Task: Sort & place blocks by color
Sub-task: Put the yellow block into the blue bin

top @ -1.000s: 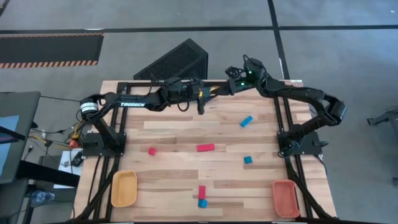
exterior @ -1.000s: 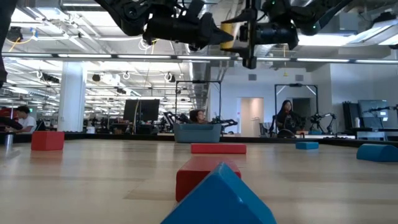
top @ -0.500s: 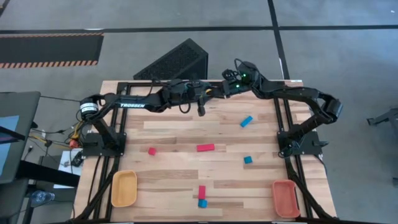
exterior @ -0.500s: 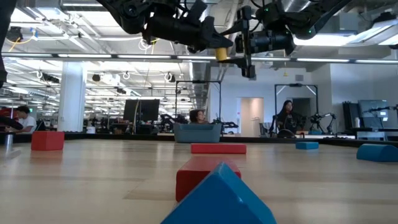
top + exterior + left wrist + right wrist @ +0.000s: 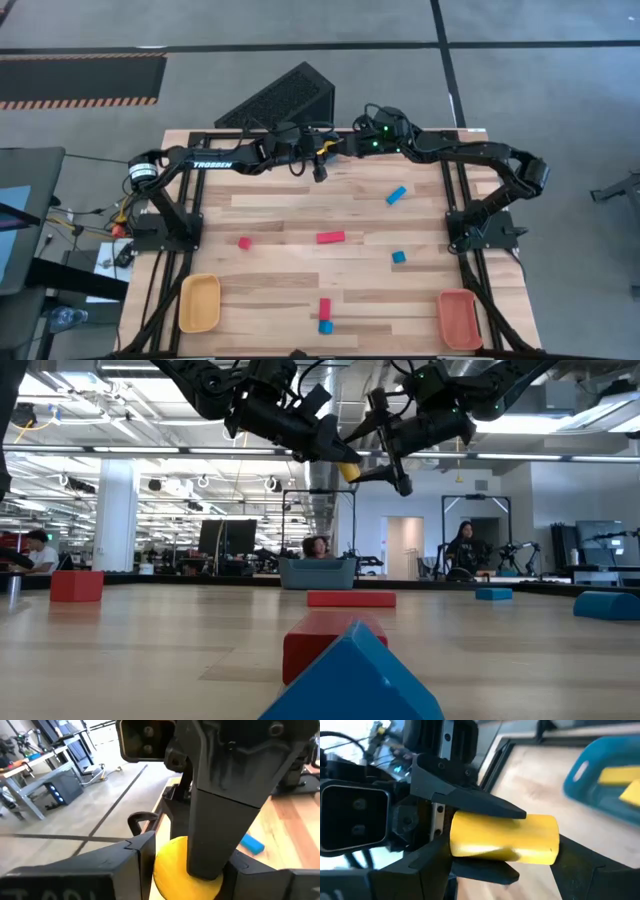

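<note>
A short yellow block [image 5: 505,837] hangs high above the table's far middle, between my two grippers, which meet there tip to tip. My left gripper [image 5: 335,452] reaches in from the table's left and is shut on it. My right gripper [image 5: 385,455] comes from the right and also has it between its fingers. The low view shows the block [image 5: 349,470] as a small yellow spot where the fingers cross. Red and blue blocks lie loose on the table, among them a red bar [image 5: 330,237] and a blue one [image 5: 397,194]. My left gripper pinches the yellow block's long sides [image 5: 487,820] between its two fingers, one on the near side and one on the far side. The fingers lie across the block, coming about level from the table's left. The block is clear of the table. My right gripper has the block's two ends [image 5: 551,845] between its fingers, one finger at each end [image 5: 210,840]. It comes from the table's right, slanting slightly down. The block stands steeply upright across its gap.
A teal tray [image 5: 600,775] with yellow pieces in it stands at the far edge below the grippers. A yellow tray [image 5: 199,302] is near left, an orange-red tray [image 5: 459,318] near right. A red and a blue block [image 5: 324,315] lie at the near middle.
Both grippers have tipped downward and sunk a little, and the yellow block has come down with them and shifted slightly toward the table's left. My left gripper has shut on the block, which my right gripper has held throughout.
</note>
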{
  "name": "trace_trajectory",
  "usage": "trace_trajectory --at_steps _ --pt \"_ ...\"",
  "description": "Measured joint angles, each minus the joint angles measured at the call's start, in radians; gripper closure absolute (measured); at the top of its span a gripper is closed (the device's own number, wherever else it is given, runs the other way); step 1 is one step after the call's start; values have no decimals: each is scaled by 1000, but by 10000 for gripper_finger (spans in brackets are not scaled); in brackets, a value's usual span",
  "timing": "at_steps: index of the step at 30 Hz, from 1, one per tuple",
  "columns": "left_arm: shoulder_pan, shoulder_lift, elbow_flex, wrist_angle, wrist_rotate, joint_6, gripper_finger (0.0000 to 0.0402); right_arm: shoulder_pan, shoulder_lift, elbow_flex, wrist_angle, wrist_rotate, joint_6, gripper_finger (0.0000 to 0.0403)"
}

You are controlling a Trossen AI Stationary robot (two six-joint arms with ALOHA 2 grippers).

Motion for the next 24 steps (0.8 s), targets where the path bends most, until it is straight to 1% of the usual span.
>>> trace_trajectory --at_steps 1,3,7,9,10,13,16,18,20,22,24 --pt "-1 0 0 0 16 10 286 2 0 0 4 24 0 107" --pt "-12 0 -1 4 41 31 293 2 -1 -2 34 34 2 107" --pt "-28 -5 -2 25 28 74 297 2 -4 -9 116 -4 37 107" --pt "-27 -8 -2 59 38 60 296 -7 -11 -9 134 -31 87 107" --pt "-20 -17 -3 74 55 40 291 -11 -13 -9 141 -52 120 106" --pt "-1 -43 -8 145 173 5 278 -24 -18 -2 186 -108 205 95" --pt "20 -60 -6 166 223 27 281 -19 -18 -1 274 -128 221 81" --pt "39 -64 -2 159 240 38 288 -5 -15 -7 350 -115 223 71" --pt "57 -66 1 157 292 17 292 2 -20 -8 392 -91 217 65" --pt "71 -66 2 164 373 -9 292 5 -40 -8 382 -58 189 61" --pt "76 -65 0 199 421 -35 290 6 -63 -8 356 -36 186 58"
